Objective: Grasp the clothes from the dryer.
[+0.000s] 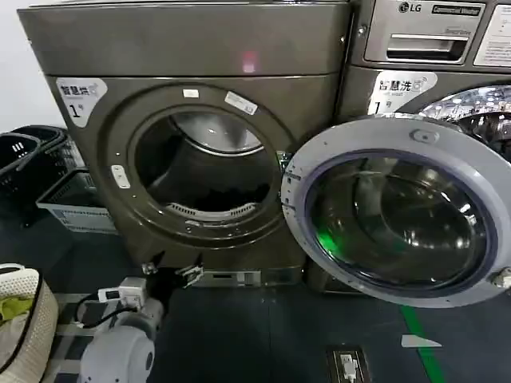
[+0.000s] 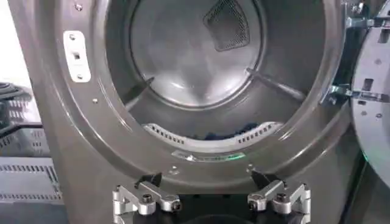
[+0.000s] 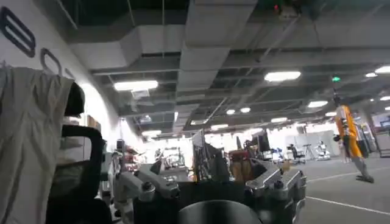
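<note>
Left arm low at the head view's lower left, white elbow housing nearest the camera. Left gripper [image 1: 169,277] sits just below the dryer's port, fingers spread wide, nothing between them; left wrist view shows both fingertips [image 2: 145,199] apart and aimed at the port's lower rim.

Dryer [image 1: 184,56]: bronze-grey front-loader, "1" label at upper left corner, red light on the top panel, port fully open. Door [image 1: 395,211] swung out to the right, in front of the LG machine [image 1: 431,40].

Clothes [image 2: 213,133]: a dark bluish bit shows low in the drum, just behind the perforated lip at the port's bottom. Not touched by the gripper.

Right gripper [image 3: 213,192] points away from the machines toward an open hall, fingers spread, holding nothing.

Dark baskets [image 1: 28,155] stand left of the dryer.
</note>
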Controlling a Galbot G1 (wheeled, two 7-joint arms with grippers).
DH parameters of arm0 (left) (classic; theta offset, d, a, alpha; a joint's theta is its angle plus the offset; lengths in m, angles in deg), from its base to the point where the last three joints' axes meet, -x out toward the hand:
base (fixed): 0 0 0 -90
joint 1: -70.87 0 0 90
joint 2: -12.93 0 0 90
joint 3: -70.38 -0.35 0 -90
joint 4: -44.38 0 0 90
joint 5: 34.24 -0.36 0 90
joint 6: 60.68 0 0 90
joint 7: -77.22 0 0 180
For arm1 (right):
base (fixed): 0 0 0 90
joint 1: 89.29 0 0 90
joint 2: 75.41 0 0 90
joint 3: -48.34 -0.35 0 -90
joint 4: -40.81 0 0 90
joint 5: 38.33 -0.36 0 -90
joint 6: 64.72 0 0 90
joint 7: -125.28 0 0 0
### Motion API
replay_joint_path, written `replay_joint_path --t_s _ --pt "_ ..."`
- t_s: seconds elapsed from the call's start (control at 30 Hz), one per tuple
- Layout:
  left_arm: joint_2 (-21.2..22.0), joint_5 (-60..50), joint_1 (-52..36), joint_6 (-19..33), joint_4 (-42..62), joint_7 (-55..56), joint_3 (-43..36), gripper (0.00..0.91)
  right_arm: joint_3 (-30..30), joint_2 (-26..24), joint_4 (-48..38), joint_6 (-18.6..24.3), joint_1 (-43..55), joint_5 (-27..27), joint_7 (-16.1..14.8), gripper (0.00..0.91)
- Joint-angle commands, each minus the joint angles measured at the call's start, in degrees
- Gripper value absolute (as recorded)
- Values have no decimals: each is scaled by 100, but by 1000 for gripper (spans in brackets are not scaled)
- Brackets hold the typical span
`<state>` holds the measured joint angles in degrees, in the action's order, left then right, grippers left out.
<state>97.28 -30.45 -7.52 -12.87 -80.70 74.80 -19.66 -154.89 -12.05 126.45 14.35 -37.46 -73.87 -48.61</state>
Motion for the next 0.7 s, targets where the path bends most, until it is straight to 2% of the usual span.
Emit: replay_joint_path --t_s 0.03,0.7 --pt "-5 -6 3 -281 1 -5 -9 907 -6 -1 5 6 1 -2 5 907" --pt "-7 -43 6 -281 -9 -36 -47 907 3 19 15 2 8 11 8 907"
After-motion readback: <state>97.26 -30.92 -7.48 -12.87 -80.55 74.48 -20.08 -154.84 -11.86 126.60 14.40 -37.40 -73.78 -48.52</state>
